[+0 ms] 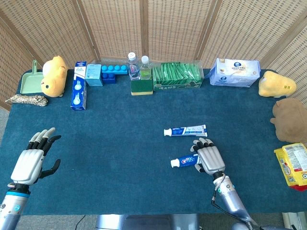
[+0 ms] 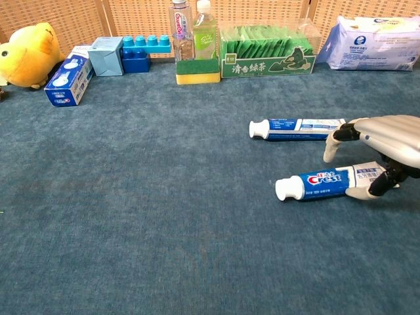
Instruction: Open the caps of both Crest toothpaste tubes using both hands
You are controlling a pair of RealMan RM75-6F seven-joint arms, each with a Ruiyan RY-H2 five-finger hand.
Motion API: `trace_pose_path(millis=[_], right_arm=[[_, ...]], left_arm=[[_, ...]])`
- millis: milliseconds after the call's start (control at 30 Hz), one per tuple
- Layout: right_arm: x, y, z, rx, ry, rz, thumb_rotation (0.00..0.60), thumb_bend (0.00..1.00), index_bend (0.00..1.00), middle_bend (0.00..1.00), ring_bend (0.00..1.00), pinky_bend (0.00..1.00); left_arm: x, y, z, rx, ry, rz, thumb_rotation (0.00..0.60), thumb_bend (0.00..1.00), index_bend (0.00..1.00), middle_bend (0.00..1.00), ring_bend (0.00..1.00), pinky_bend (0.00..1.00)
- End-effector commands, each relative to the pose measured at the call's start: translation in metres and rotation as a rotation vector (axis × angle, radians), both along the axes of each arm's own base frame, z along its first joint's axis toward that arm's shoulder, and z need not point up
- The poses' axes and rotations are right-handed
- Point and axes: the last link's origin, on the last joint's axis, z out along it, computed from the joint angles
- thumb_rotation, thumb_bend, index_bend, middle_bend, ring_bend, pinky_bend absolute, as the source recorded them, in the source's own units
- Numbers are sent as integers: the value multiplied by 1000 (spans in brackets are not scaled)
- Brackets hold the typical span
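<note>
Right hand: the silver robot right hand [image 1: 209, 159] lies palm-down over the tail half of the near blue-and-white Crest toothpaste tube [image 2: 331, 184]; its fingers [image 2: 336, 142] arch over the tube with tips on or just above the surface. Contact looks like a loose cage or press; I cannot tell whether it truly grips.
Left hand: the silver robot left hand [image 1: 33, 157] hovers well apart at the surface's left side, fingers spread, holding nothing.
Near tube: lies flat on the dark blue carpeted surface [image 2: 144, 216], its white screw cap [image 2: 286, 189] pointing toward the left hand, clear of the right hand.
Far tube: a second blue-and-white toothpaste tube [image 1: 185, 131] lies just beyond, parallel, its white cap [image 1: 167, 132] also pointing left; nothing touches it.
Handling: both tubes look light, soft-bodied and smooth, likely to squash or slide if squeezed mid-body. The stiffer shoulder just behind the cap is the better place to hold; the small ridged cap suits a pinch-and-twist.
Judgement: both caps appear on; the near tube seems the one in hand, with the left hand needed at its cap.
Beyond: yellow plush toys, blue blocks, bottles, a green tea box and a tissue pack line the back edge.
</note>
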Motion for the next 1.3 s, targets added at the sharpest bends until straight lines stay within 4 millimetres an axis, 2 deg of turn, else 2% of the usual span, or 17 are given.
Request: trace_pose_path(millis=[33,600,767,867,1033,1133,1300], right_arm=[[1,-1,-2,6,-1,1,600,264,344,230,138,173],[3,-8,-7,36,15,-3,600,296,370,230,137,175],[6,-12,-9,56,21,-1,600,339,459,261,161,193],[10,-16,-11,71,15,-1,600,375,564,343,222,266],[15,-22,-8,70,-37,15,600,443,779,558,454,541],[12,-24,-2,66,-59,17,600,463,844,619,519,627],[8,-25,7,70,-89,10,600,481,897,673,579,702]], left_arm=[[0,0,0,0,-1,1,600,366,146,42,0,35],[-2,-3,0,3,-8,8,600,365,146,31,0,30],[-3,-3,0,6,-12,12,600,365,146,31,0,29],[-4,-5,1,8,-14,15,600,365,146,29,0,27],[-6,-8,5,18,-18,24,600,366,146,30,0,26],[-7,-10,6,23,-18,28,600,365,146,34,0,30],[-7,-10,5,3,-28,34,600,366,147,46,0,48]])
